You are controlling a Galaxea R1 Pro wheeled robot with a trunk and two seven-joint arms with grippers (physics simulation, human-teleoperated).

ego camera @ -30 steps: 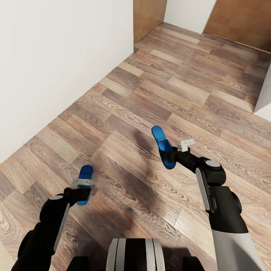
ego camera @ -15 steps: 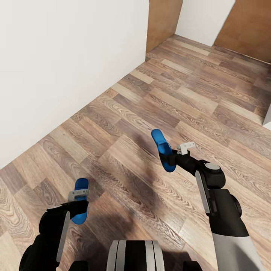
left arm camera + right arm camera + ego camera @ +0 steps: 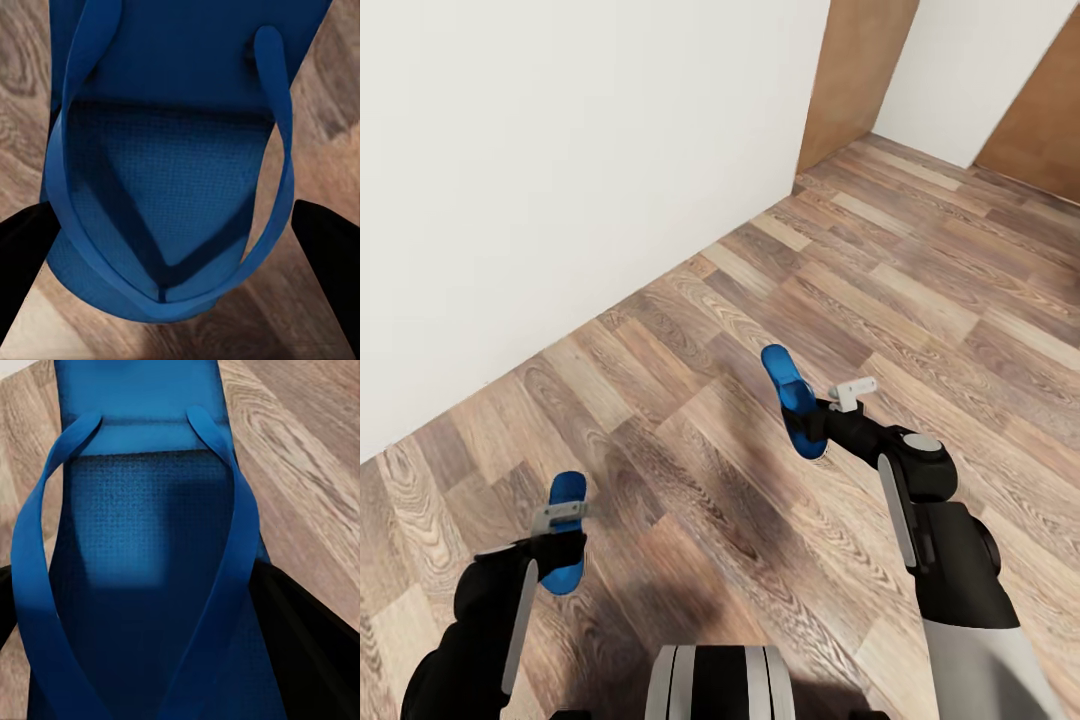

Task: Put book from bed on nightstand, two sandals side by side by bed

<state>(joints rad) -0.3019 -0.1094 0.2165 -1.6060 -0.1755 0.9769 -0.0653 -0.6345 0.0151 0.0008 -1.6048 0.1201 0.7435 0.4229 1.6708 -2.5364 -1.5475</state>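
Where white wall point(image 3: 560, 170) edges the wood floor point(image 3: 920, 300), open planks toward the far doorway. Left gripper point(image 3: 565, 545) clamped on one blue sandal point(image 3: 566, 535); right gripper point(image 3: 812, 420) clamped on the other sandal point(image 3: 792, 398), both above the floor.

Left sandal point(image 3: 172, 187) heel cut off by frame edge; right sandal point(image 3: 142, 570) toe likewise.

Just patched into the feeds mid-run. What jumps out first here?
Two bright blue sandals, one in each gripper, carried above the wood-plank floor: the left sandal low in the left gripper, the right sandal held further out in the right gripper. A big white wall runs along the left, with brown panels beyond it.
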